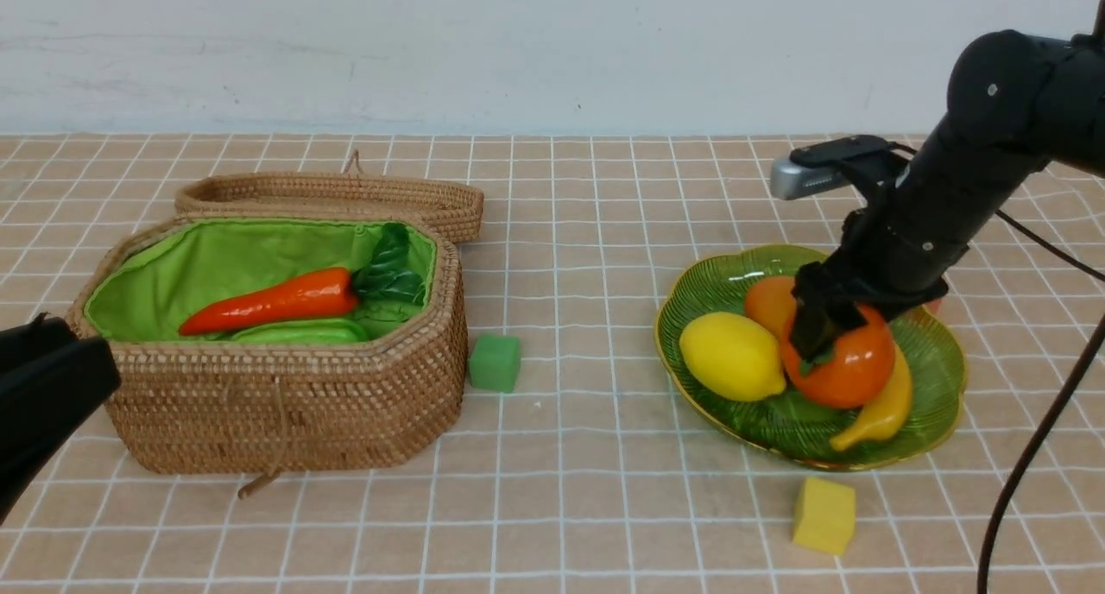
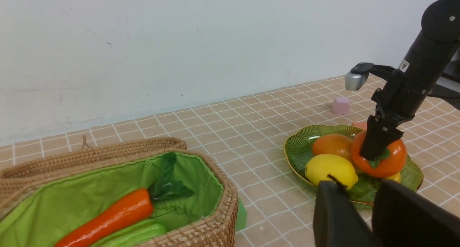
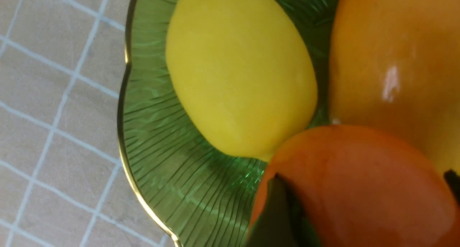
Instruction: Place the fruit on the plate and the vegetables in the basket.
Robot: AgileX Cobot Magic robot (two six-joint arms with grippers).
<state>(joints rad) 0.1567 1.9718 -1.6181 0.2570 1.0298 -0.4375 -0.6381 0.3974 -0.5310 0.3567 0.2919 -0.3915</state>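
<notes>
The right end effector (image 1: 820, 331) is down on the persimmon (image 1: 850, 365), its dark fingers over the top of the fruit by the green leaf cap; whether they are pinching it or merely spread around it cannot be told, since the wrist view shows only a sliver of finger at the frame edge; the persimmon sits in the green leaf-shaped plate (image 1: 937, 352), which lies at about 3 o'clock on the tiled surface (image 1: 587, 456); on the plate the lemon (image 1: 732, 357) lies at 9 o'clock of the persimmon and touches it, the mango (image 1: 768, 305) lies behind at roughly 11 o'clock, and the banana (image 1: 880, 408) curves along the 5 o'clock side; the wicker basket (image 1: 285, 404) stands at 9 o'clock on the surface, lid (image 1: 332, 199) folded back; inside, on the green lining, the carrot (image 1: 276, 302) lies with its leaves toward the right, a light-green gourd (image 1: 302, 331) just in front of it; the left end effector (image 2: 370, 218) hangs apart from everything, fingers nearly closed with a narrow gap; a green cube (image 1: 495, 363) sits just beside the basket, a yellow cube (image 1: 824, 515) at 6 o'clock of the plate, and a pink cube (image 2: 340, 105) lies behind the plate.
</notes>
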